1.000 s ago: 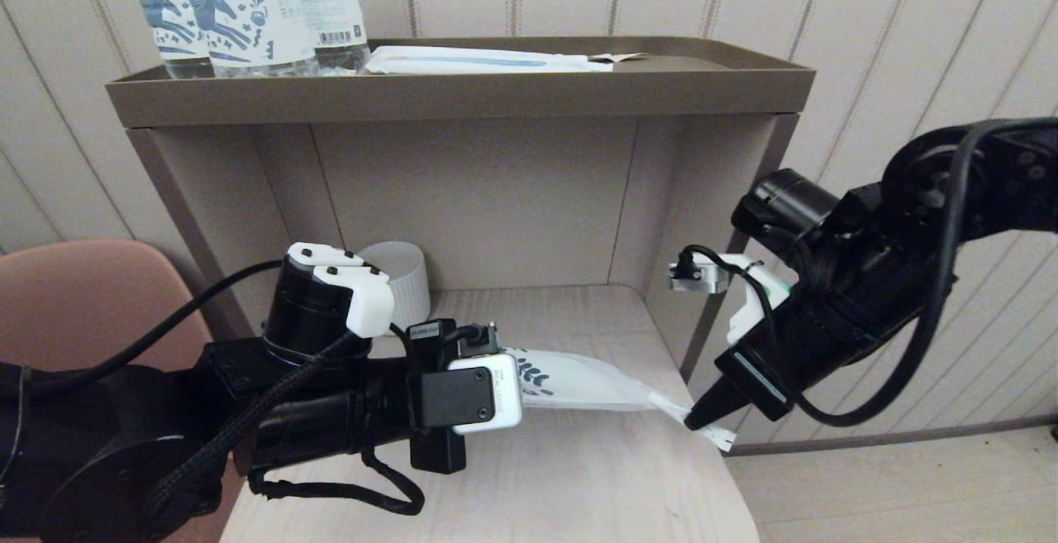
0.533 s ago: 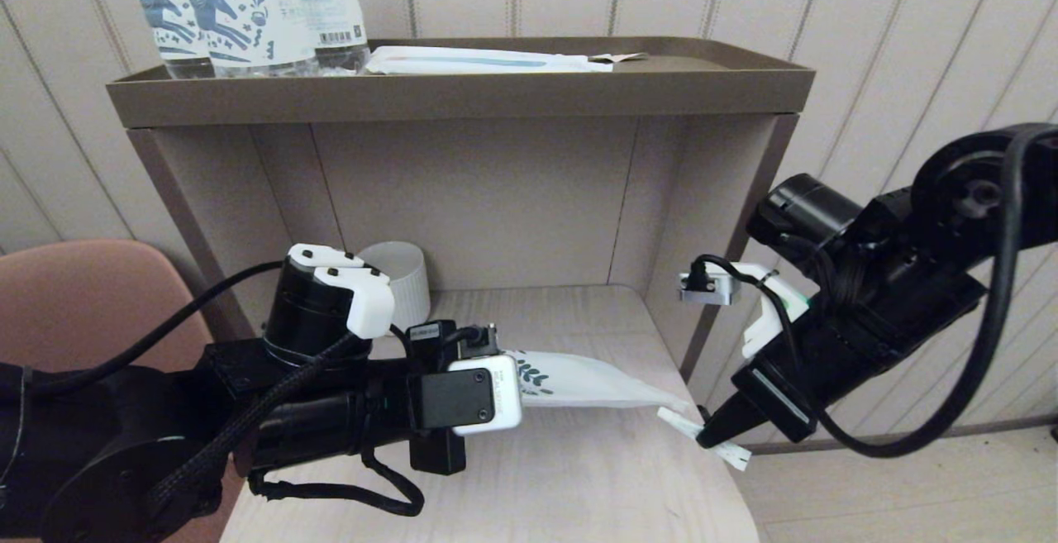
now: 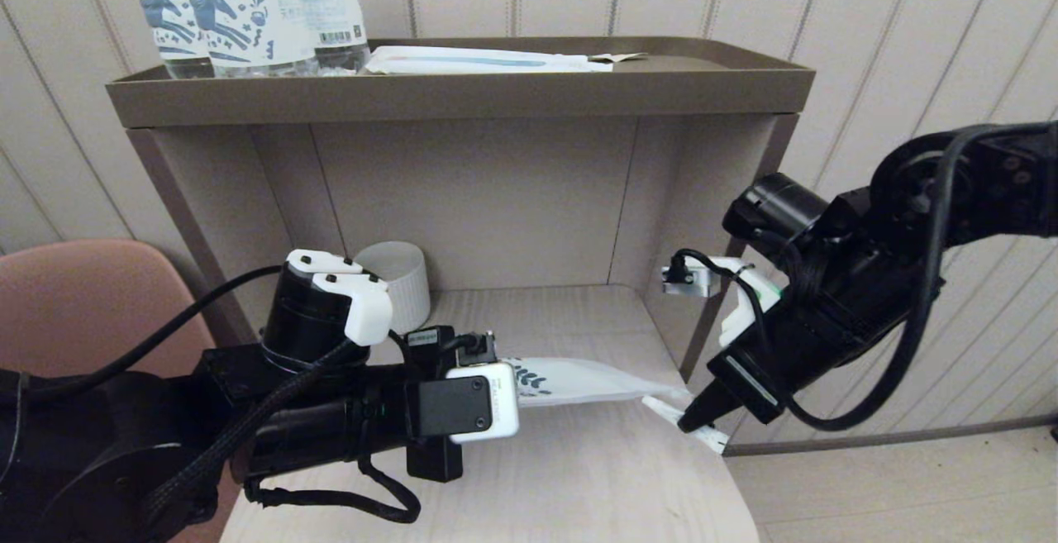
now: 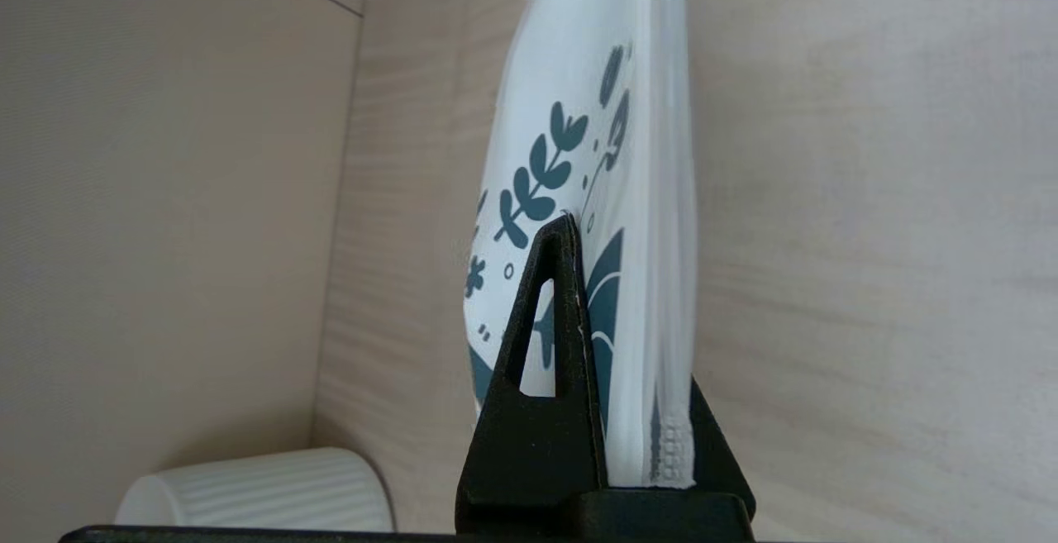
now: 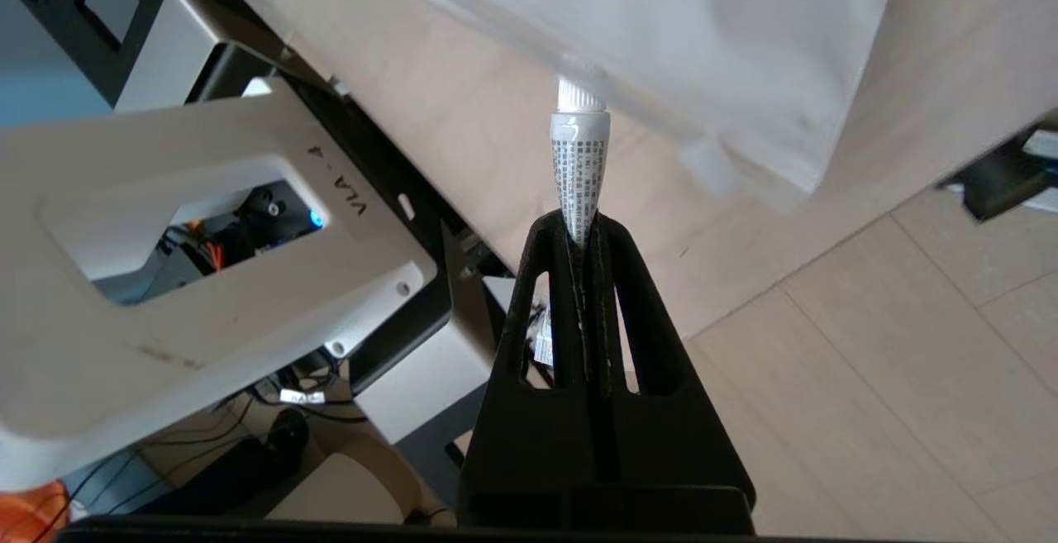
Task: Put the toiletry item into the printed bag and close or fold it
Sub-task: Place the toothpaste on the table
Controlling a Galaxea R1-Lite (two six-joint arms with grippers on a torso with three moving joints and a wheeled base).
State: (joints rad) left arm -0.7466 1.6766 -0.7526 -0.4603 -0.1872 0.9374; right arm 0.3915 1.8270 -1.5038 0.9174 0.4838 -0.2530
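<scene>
From the head camera you see the left gripper (image 3: 529,378) low over the lower shelf (image 3: 579,477), its fingers pinching the left end of the printed bag (image 3: 579,379), which stretches rightward just above the shelf boards. At the bag's right end your right gripper (image 3: 690,421) pinches the toiletry item (image 3: 679,421), whose far tip is at the bag's corner while its flared end pokes out past the shelf's right edge. A white ribbed cup (image 3: 401,278) stands at the far left of the shelf behind the left arm, and the top tray (image 3: 463,92) carries bottles (image 3: 248,10) with horse labels and a long white packet (image 3: 488,59). In the left wrist camera the fingers (image 4: 545,336) are pressed onto the printed bag (image 4: 579,154) at its zip edge, the bag running away from them edge-on, with the cup (image 4: 264,489) off to one side. In the right wrist camera the fingers (image 5: 583,278) clamp the toiletry item (image 5: 579,167), and its ridged cap touches the edge of the printed bag (image 5: 702,39).
</scene>
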